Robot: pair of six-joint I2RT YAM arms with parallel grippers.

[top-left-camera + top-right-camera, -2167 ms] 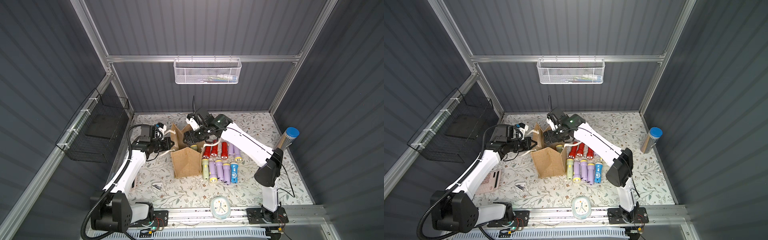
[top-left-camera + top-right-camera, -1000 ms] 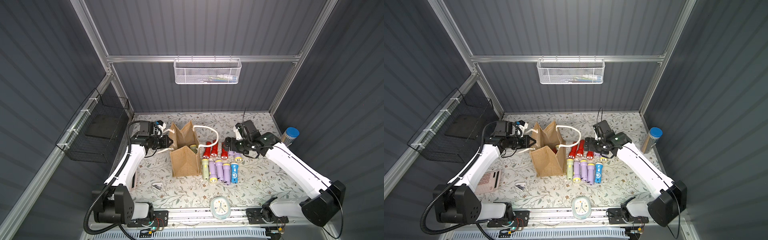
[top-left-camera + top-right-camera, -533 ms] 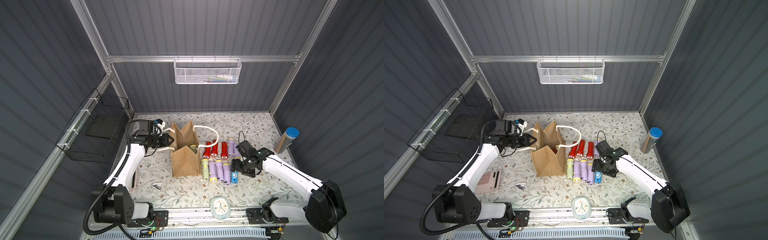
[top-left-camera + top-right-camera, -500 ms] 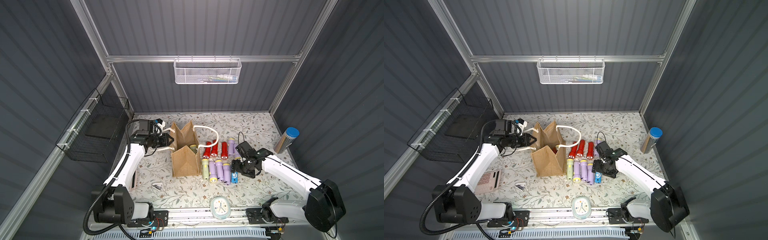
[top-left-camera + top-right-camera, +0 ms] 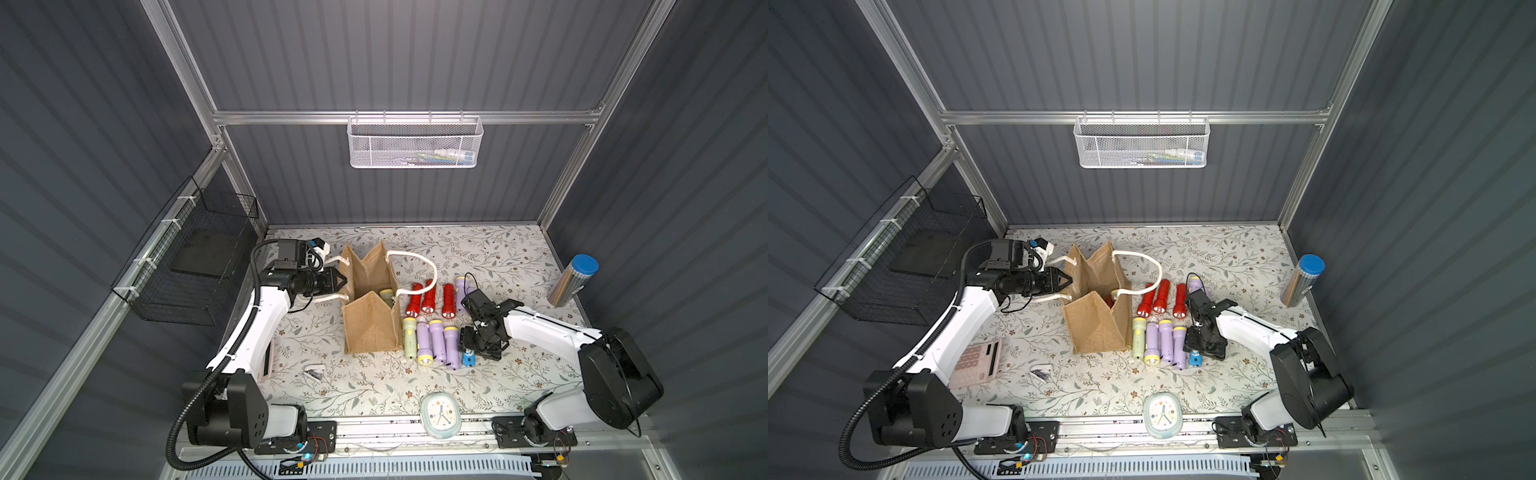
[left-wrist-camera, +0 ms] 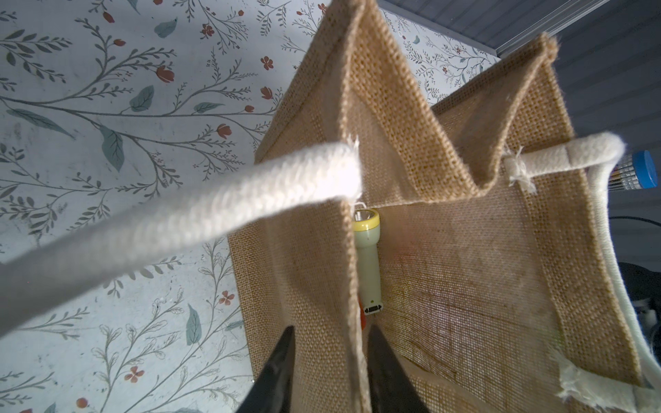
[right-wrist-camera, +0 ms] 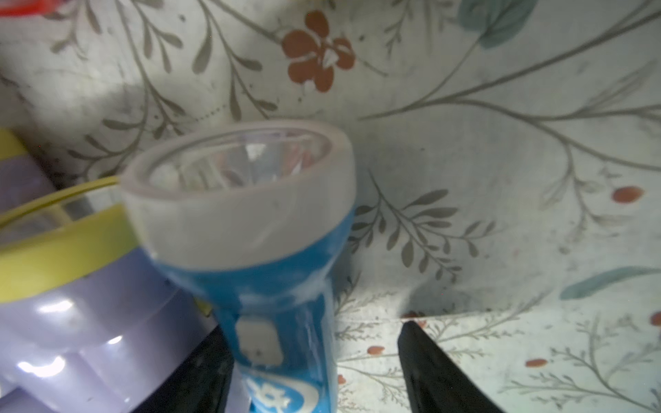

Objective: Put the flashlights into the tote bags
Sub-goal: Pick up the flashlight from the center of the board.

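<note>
The right gripper (image 7: 311, 332) straddles the blue flashlight (image 7: 264, 286), last in the row beside the tote bag (image 5: 368, 328), with its jaws apart. The jaws should centre on the barrel, clear of the adjacent lavender flashlight (image 7: 71, 321), before closing. The left gripper (image 6: 331, 330) brackets the bag's wall; it is not clamped.

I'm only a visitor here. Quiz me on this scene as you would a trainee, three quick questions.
1. What do the right arm's jaws stand around? A alarm clock; B blue flashlight; C silver cylinder.
2. How many red flashlights lie on the table outside the tote bag?
3. True or false: the blue flashlight is already in the bag.
Key: 1 B; 2 three; 3 false.
</note>
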